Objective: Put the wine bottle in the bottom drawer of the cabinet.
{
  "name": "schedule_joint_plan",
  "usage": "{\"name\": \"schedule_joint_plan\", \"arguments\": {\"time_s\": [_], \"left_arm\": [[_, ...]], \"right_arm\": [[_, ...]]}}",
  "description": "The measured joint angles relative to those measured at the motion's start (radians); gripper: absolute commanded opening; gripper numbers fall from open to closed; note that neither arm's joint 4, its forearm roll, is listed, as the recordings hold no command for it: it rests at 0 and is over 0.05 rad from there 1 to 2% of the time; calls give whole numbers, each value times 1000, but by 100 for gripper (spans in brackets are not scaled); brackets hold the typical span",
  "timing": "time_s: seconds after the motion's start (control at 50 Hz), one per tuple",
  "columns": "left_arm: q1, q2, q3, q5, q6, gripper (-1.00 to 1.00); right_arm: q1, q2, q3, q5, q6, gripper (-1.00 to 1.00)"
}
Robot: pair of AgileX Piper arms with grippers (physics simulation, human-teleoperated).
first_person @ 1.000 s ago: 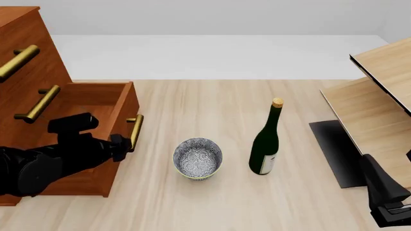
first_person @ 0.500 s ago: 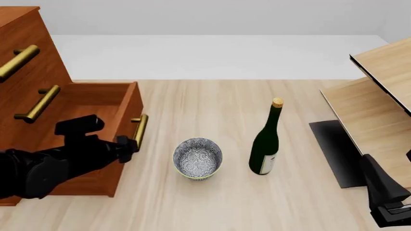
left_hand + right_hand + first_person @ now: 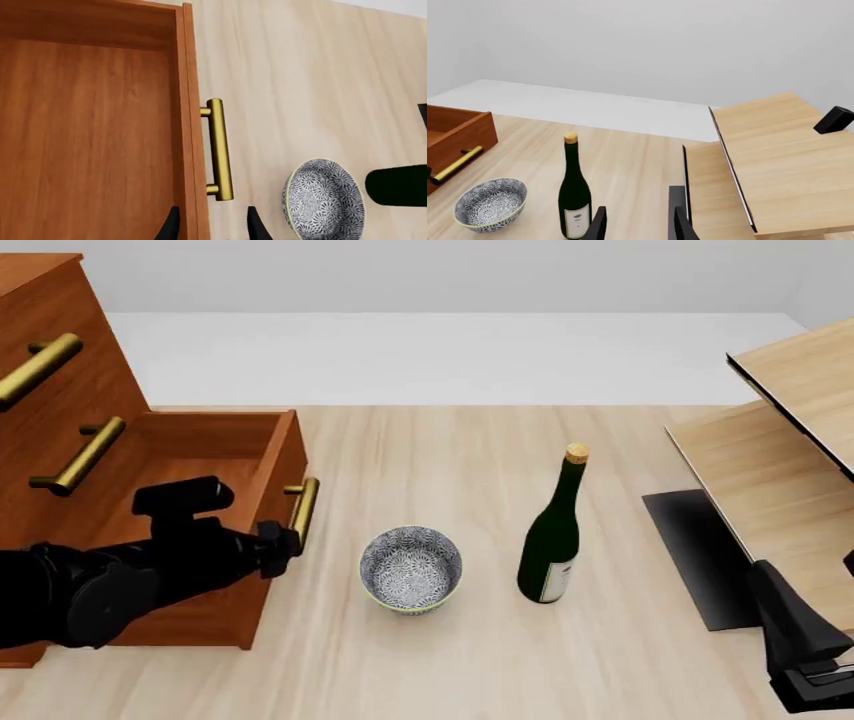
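Farther out now, the bottom drawer [image 3: 220, 455] trails the left gripper [image 3: 210, 227], open astride its front. Right gripper [image 3: 637, 222] open; pale wood table [image 3: 441, 660], grey wall [image 3: 647, 45] ahead.

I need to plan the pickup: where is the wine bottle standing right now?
In the front view the wine bottle stands upright on the table, right of centre, beside the patterned bowl and left of the pale shelf unit.

Wine bottle [image 3: 551, 540] stood upright on the table, dark green, gold cap, white label. Bottom drawer [image 3: 260, 480] of the reddish-brown cabinet [image 3: 54, 350] was pulled out, brass handle facing the bottle.
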Motion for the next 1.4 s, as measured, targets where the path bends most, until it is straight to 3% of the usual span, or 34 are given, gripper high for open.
{"name": "schedule_joint_plan", "arguments": {"time_s": [0.54,1.04,1.18,1.4], "left_arm": [[-6,-10,-16,54,69,100],[-13,-143,-57,224,56,100],[-17,-188,-85,299,32,100],[-99,-268,-220,355,73,100]], "right_arm": [[5,0,-2,2,2,100],[12,0,2,-1,3,100],[15,0,4,-2,0,100],[17,0,3,-2,-2,100]]}}
